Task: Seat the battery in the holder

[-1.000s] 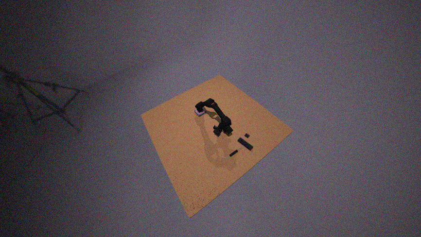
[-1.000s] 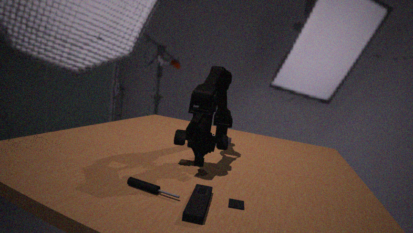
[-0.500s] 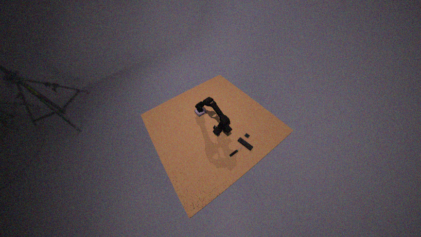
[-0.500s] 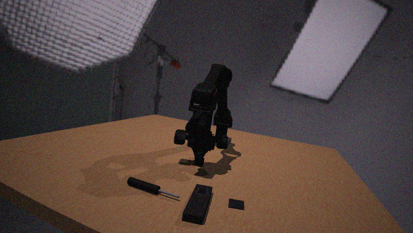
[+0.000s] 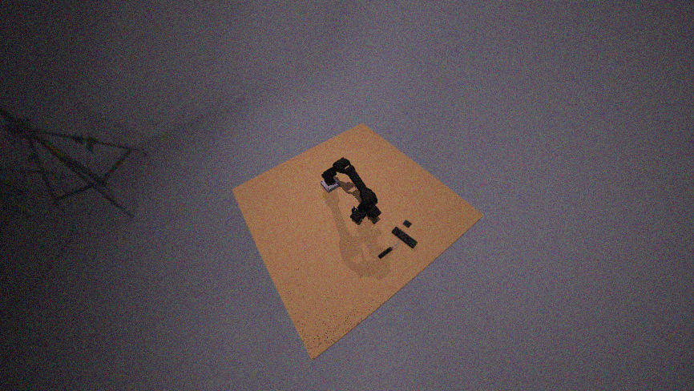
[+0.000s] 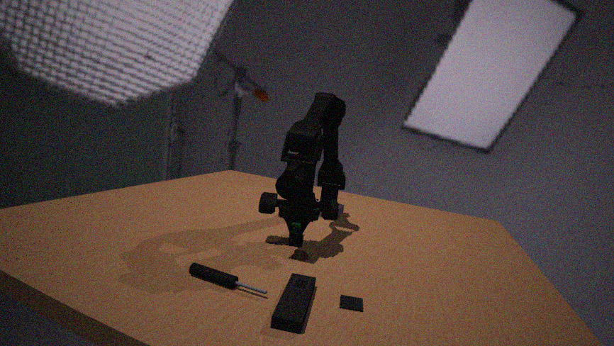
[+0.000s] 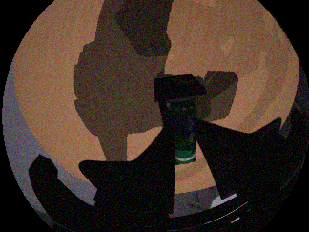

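My gripper [image 6: 295,240] [image 7: 181,124] points down and is shut on the battery, above the table behind the holder in the exterior view. The dark green battery [image 6: 296,225] [image 7: 183,130] has a pale rim at its end nearest the wrist camera. Its long axis runs along the fingers in the wrist view, and a black block, seemingly the fingertips, hides its far end. The long black box [image 5: 404,237] [image 6: 293,303], seemingly the holder, lies apart from the gripper. Its spring and lip are too dark to make out.
A screwdriver [image 5: 385,252] [image 6: 215,276] with a black handle lies left of the box in the exterior view. A small black square piece [image 5: 406,223] [image 6: 351,303] lies to its right. Both lie on the wooden table [image 5: 291,232] [image 6: 430,279], near the box.
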`<state>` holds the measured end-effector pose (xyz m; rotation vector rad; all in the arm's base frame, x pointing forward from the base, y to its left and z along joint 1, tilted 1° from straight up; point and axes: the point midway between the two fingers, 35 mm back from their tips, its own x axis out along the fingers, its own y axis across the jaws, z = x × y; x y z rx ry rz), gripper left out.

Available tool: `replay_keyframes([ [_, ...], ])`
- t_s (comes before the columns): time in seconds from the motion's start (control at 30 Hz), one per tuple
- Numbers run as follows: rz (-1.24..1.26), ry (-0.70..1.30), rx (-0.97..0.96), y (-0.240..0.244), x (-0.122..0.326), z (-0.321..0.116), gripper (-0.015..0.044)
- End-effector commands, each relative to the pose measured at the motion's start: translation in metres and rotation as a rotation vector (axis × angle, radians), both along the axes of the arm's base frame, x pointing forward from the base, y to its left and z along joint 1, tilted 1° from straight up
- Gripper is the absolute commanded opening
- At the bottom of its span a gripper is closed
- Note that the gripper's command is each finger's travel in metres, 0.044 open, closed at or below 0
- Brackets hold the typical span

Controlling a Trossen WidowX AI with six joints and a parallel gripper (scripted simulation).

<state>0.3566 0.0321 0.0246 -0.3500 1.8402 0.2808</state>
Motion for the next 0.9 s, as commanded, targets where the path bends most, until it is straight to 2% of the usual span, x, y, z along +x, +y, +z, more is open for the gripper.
replay_keyframes([
  [0.0,0.0,-0.029,0.018,0.0017,0.0032,-0.002,0.0075],
  [0.87,0.002,-0.131,0.062,-0.0001,-0.0008,-0.0044,0.0075],
])
